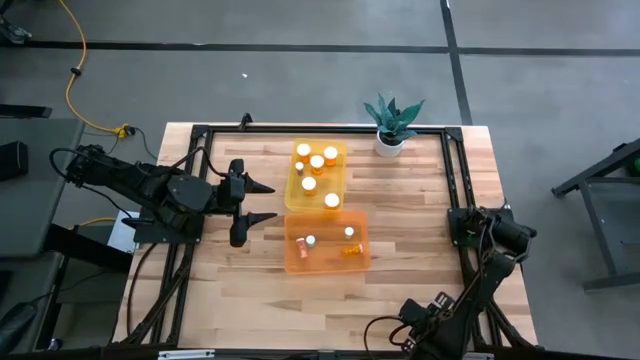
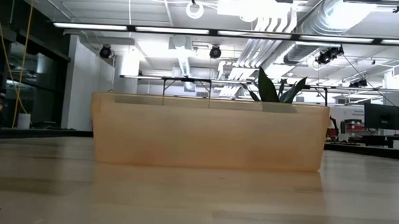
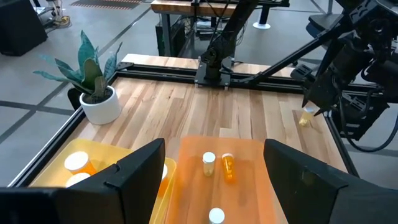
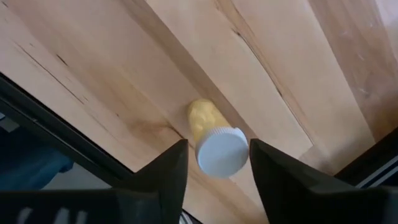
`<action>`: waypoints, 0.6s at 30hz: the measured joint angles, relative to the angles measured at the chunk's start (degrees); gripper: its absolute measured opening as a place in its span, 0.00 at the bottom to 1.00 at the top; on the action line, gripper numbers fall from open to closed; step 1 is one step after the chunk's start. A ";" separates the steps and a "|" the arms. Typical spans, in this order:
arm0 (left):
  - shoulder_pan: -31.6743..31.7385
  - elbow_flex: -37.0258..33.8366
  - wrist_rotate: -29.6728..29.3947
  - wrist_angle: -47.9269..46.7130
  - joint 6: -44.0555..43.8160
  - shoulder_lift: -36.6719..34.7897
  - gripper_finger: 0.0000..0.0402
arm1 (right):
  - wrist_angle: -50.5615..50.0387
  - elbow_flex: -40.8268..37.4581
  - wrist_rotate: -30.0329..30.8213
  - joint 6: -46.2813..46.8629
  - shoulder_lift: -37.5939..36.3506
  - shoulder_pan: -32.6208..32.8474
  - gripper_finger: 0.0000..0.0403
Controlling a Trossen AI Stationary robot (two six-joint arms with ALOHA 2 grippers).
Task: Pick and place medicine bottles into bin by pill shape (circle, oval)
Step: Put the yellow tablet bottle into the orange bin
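Most bottles (image 1: 317, 162) binned; one bottle (image 4: 214, 142) left, right gripper (image 4: 214, 171) open astride it, seemingly ungripped; left gripper (image 1: 268, 203) open, empty.

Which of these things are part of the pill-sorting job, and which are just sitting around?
Part of the job:
- yellow tray holding several medicine bottles
- orange tray holding a few more bottles
- loose bottle on the table, at the right gripper
- left gripper, open beside the trays

Just lying about:
- potted plant
- yellow cable on the floor
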 joint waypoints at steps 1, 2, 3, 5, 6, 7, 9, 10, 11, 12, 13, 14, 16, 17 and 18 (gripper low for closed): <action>0.00 0.00 0.00 0.00 -0.01 -0.01 0.66 | 0.02 0.00 -0.24 -0.02 0.00 -0.12 0.40; 0.00 0.00 0.00 0.00 0.00 -0.01 0.66 | 0.00 0.00 -0.68 -0.02 0.00 -0.18 0.38; 0.00 0.00 0.00 0.00 -0.01 0.00 0.66 | 0.00 0.00 -0.96 -0.15 0.00 -0.18 0.36; 0.00 0.00 0.00 0.00 -0.01 -0.02 0.66 | 0.00 0.00 -1.08 -0.67 0.00 -0.20 0.32; 0.00 0.00 0.00 0.00 0.01 0.00 0.66 | -0.02 0.00 -1.08 -1.29 0.00 -0.28 0.29; 0.00 0.00 0.00 0.00 0.01 0.00 0.66 | -0.14 0.00 -1.08 -1.66 -0.05 -0.36 0.27; 0.00 0.00 -0.20 0.00 0.01 -0.01 0.66 | -0.69 0.00 -0.94 -2.63 -0.59 -0.57 0.23; 0.00 0.00 -0.37 0.00 0.11 -0.07 0.66 | -0.82 0.00 -0.45 -3.08 -1.29 -0.60 0.22; 0.00 0.00 -0.41 -0.03 0.56 -0.24 0.66 | -0.89 0.00 0.36 -3.77 -2.18 -0.74 0.21; 0.00 0.00 -0.49 -0.04 1.09 -0.50 0.66 | -1.09 0.00 1.30 -4.22 -3.27 -0.88 0.20; 0.02 0.00 -0.63 0.03 1.56 -0.74 0.66 | -1.54 0.00 2.79 -4.64 -4.59 -0.96 0.20; 0.04 0.00 -1.28 0.05 1.98 -0.95 0.66 | -1.89 0.00 5.07 -5.53 -6.12 -1.11 0.20; 0.04 0.00 -3.68 -0.04 3.01 -1.25 0.66 | -1.84 0.00 11.75 -8.10 -9.75 -1.72 0.20; 0.04 0.00 -4.87 -0.14 3.83 -1.42 0.66 | -1.72 0.00 15.48 -10.36 -11.54 -2.19 0.21; 0.04 0.00 -5.90 -0.04 4.60 -1.53 0.66 | -1.31 0.00 19.62 -12.95 -13.27 -2.82 0.21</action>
